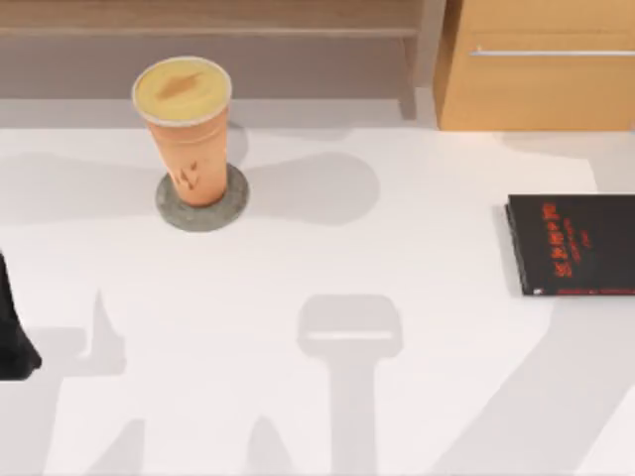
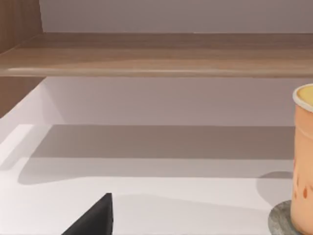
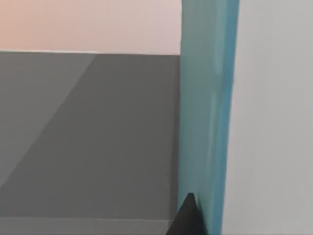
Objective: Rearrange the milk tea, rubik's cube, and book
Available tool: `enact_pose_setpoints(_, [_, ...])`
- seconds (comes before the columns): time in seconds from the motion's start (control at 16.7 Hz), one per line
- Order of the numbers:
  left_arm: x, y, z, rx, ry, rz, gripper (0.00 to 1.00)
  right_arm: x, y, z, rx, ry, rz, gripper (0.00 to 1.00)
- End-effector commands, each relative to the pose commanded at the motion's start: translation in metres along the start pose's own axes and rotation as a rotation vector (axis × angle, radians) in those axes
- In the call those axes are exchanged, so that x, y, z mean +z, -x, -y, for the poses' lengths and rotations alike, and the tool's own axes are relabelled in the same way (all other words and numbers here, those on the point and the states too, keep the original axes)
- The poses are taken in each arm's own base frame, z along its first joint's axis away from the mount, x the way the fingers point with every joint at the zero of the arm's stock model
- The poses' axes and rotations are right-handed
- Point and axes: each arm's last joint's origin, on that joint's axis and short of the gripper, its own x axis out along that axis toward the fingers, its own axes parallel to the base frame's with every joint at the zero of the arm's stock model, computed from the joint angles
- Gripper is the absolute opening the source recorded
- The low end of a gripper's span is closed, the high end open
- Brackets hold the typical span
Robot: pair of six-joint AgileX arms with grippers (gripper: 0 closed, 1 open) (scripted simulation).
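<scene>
Milk tea (image 1: 187,124) stands upright on a grey coaster (image 1: 201,204) near the table's (image 1: 397,258) far left corner, while our right wrist view puts the teal book (image 3: 208,107) against a dark fingertip (image 3: 186,218), grip unclear, and our left arm (image 1: 12,332) sits at the left edge.

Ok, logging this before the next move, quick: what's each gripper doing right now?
Left gripper: at the table's left edge; open or closed cannot be told.
Right gripper: against the thick teal-blue book; a grip cannot be told.
</scene>
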Motion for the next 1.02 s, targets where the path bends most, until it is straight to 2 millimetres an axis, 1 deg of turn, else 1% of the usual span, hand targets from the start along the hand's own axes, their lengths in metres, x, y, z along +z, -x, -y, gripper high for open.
enact_pose_setpoints(0.06, [0.0,0.0,0.0,0.0,0.0,0.0,1.0,0.0,0.0,0.0,0.0,0.0,0.0,0.02])
enact_pose_setpoints(0.12, [0.0,0.0,0.0,0.0,0.0,0.0,1.0,0.0,0.0,0.0,0.0,0.0,0.0,0.0])
enact_pose_setpoints(0.54, [0.0,0.0,0.0,0.0,0.0,0.0,1.0,0.0,0.0,0.0,0.0,0.0,0.0,0.0])
enact_pose_setpoints(0.66, [0.0,0.0,0.0,0.0,0.0,0.0,1.0,0.003,0.001,0.0,-0.001,0.001,0.006,0.0])
enact_pose_setpoints(0.72, [0.0,0.0,0.0,0.0,0.0,0.0,1.0,0.012,0.001,-0.002,-0.002,0.005,0.026,0.0])
enact_pose_setpoints(0.78, [0.0,0.0,0.0,0.0,0.0,0.0,1.0,0.028,0.002,-0.004,-0.007,0.013,0.059,0.0])
enact_pose_setpoints(0.96, [0.0,0.0,0.0,0.0,0.0,0.0,1.0,0.089,0.018,-0.006,-0.048,0.044,0.184,0.0])
enact_pose_setpoints(1.02, [0.0,0.0,0.0,0.0,0.0,0.0,1.0,0.104,0.024,-0.007,-0.061,0.052,0.215,0.0])
